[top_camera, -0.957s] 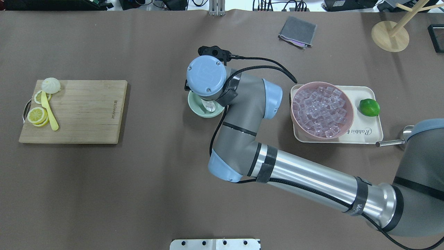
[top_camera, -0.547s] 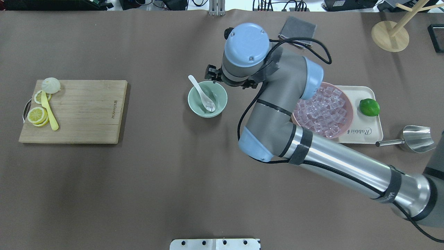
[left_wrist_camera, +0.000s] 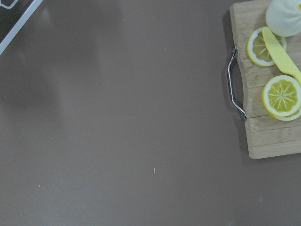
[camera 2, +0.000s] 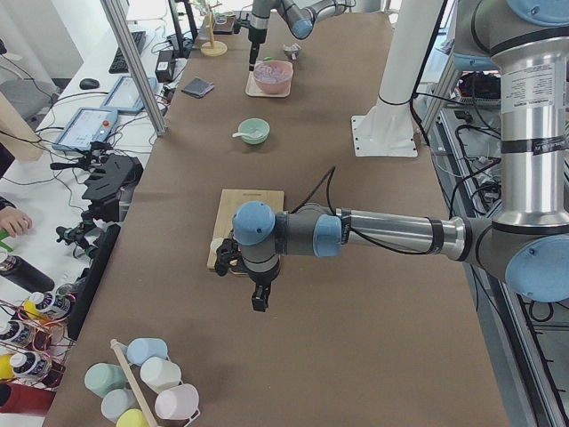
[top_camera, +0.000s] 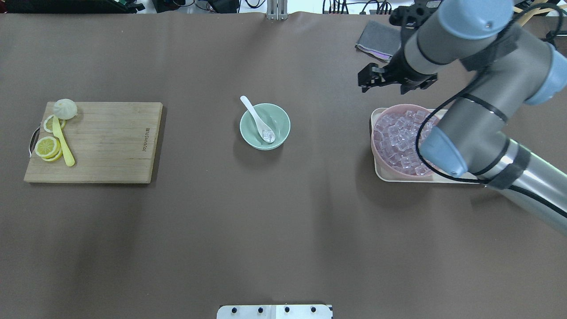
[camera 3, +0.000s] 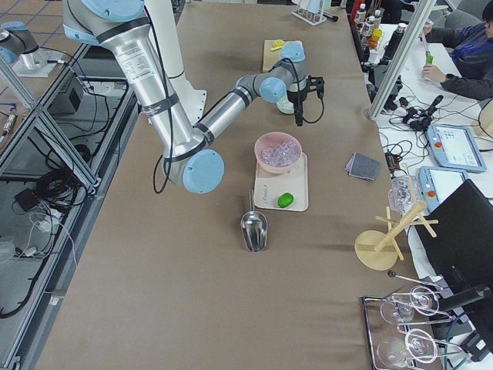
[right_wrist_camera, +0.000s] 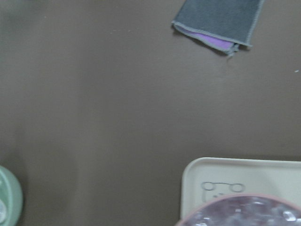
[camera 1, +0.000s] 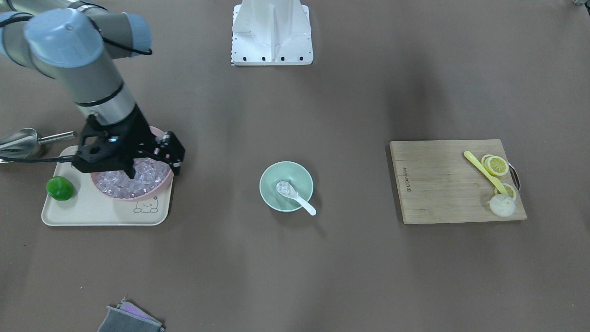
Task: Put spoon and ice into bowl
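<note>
The mint-green bowl [top_camera: 280,122] [camera 1: 272,184] stands mid-table. The white spoon [top_camera: 254,113] [camera 1: 302,200] lies in it, scoop down inside, handle over the rim. One clear ice cube [top_camera: 267,134] [camera 1: 284,187] sits in the scoop. My right gripper [top_camera: 384,84] is open and empty, above the far edge of the pink bowl [top_camera: 373,138] full of ice cubes. The green bowl's edge shows in the right wrist view [right_wrist_camera: 7,197]. My left gripper [camera 2: 258,301] hangs over bare table near the cutting board; I cannot tell whether it is open.
The pink bowl and a lime [camera 1: 60,188] sit on a cream tray [camera 1: 92,212]. A metal scoop [camera 1: 18,140] lies beside the tray. A grey cloth [top_camera: 376,40] lies at the far edge. A cutting board [top_camera: 110,141] holds lemon slices and a yellow utensil.
My right arm has swung from over the green bowl to the right and farther away, to the pink bowl. The spoon with the ice cube stays in the green bowl.
</note>
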